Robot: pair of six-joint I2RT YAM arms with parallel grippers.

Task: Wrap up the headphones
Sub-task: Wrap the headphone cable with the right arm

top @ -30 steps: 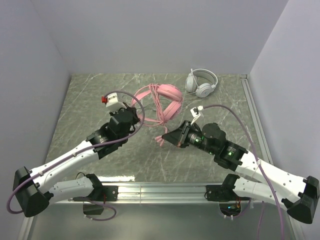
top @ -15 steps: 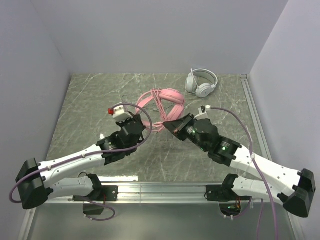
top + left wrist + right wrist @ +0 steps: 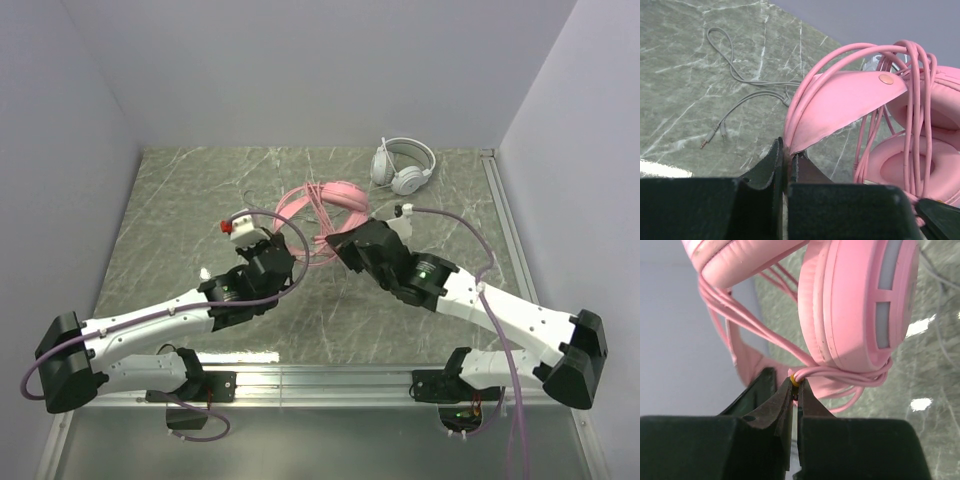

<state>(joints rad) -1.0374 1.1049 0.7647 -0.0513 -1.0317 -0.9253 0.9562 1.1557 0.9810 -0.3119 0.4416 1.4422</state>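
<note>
Centrally, between the two sets of fingers: pink headset (image 3: 335, 200), mostly one colour, with smooth matte padding on a broad curved headband, oval ear cups with soft cushion rings, and pale grey inset panels on the outer shell. Left gripper (image 3: 785, 161), black and wedge-shaped, pressed together on the thin lower edge of the headband; up and to the right of its fingertips, a small round copper-toned stud (image 3: 885, 78) set in the band. Right gripper (image 3: 795, 390), likewise black, nipped tight on the pink cable (image 3: 840, 374) at a narrow yellow band (image 3: 794, 381), directly beneath one ear cup. Cable round, glossy and rubbery, looped in several strands over the headband and around the cup, above and beside both pairs of fingertips. Well beyond the left fingertips, to their left: thin grey cable (image 3: 740, 85), lying in loose curves and ending in two small plugs. Far beyond the right fingers, near the back wall: white-and-grey headset (image 3: 403, 166) with rounded cups, apart from the pink one. Underneath all: grey-green marble-patterned tabletop (image 3: 180, 200), white-veined, with a slight sheen.
</note>
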